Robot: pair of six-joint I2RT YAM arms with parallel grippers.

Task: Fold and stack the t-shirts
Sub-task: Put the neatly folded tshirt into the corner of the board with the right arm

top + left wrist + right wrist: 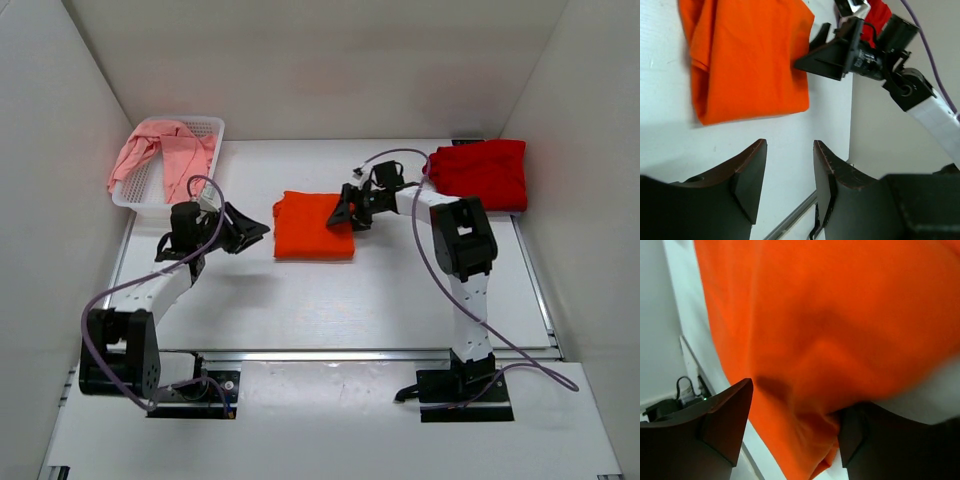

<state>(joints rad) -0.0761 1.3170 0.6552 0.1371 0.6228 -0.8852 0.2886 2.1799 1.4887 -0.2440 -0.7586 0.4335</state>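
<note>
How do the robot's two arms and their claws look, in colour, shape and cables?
Both the left arm and the right arm have white links and black joints on black base plates. A lilac cable runs loosely along each. The left claw and the right claw are black, with two wedge-shaped fingers; their edges look reddish brown.

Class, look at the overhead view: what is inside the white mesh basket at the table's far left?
A crumpled pale pink t-shirt lies in the basket, spilling over its left rim. Part of the basket's floor shows, but anything beneath the cloth is covered.
</note>
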